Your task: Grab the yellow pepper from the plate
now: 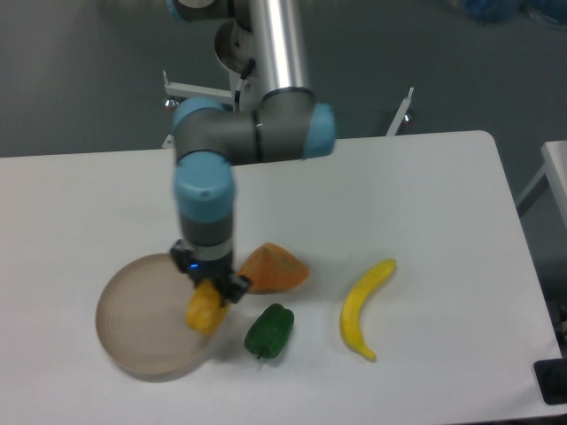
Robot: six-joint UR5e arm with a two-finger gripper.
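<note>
The yellow pepper (pixel 204 312) hangs in my gripper (pixel 209 297), which is shut on it from above. It sits over the right rim of the round beige plate (pixel 142 320), lifted off the dish. The arm's blue-capped wrist stands straight above the pepper and hides its top. The inside of the plate shows bare.
A green pepper (pixel 269 331) lies just right of the held pepper. An orange wedge-shaped object (pixel 273 267) sits right behind the gripper. A yellow banana (pixel 364 306) lies further right. The table's right edge runs near x 600.
</note>
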